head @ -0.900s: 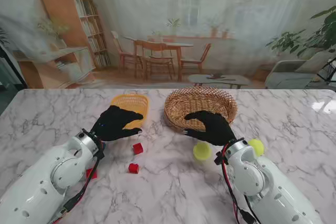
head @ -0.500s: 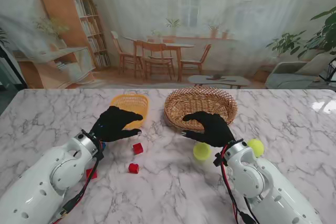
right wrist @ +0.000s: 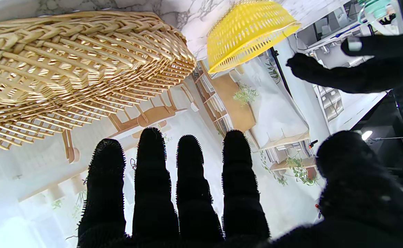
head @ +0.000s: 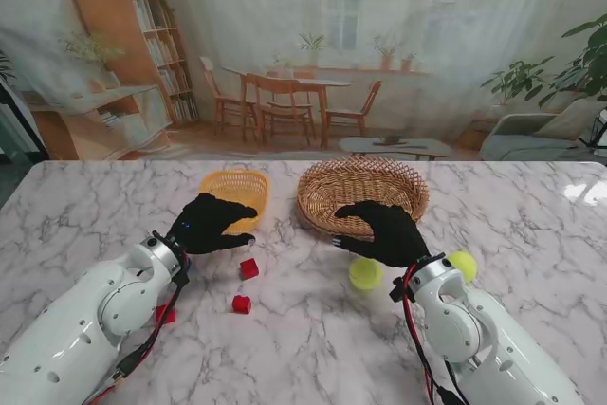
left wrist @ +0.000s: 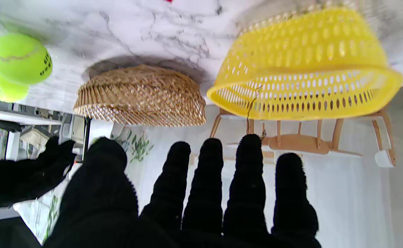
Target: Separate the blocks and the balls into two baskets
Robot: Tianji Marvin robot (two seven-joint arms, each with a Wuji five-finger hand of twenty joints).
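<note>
Both hands were empty, with their fingers spread wide. The left hand (head: 211, 224) hovered just in front of the yellow basket (head: 237, 188), and the right hand (head: 384, 232) hovered at the near rim of the wicker basket (head: 362, 194), which stood just to the right of the yellow one.

Taking the wicker basket as landmark, one tennis ball (head: 365, 273) lay nearer to me than it, close under the right wrist, and a second ball (head: 463, 266) lay to the right of that one. Three red blocks (head: 248, 268) (head: 241, 303) lay to the left of the wicker basket and nearer to me.

I think the risk was with the near ball: if the right hand came down carelessly, the wrist could push it and it would roll away. The right fingers could also catch on the wicker rim.

The stand view showed the blocks clearly, while the left wrist view showed only a thin red edge but both balls together. The right wrist view showed neither balls nor blocks.
</note>
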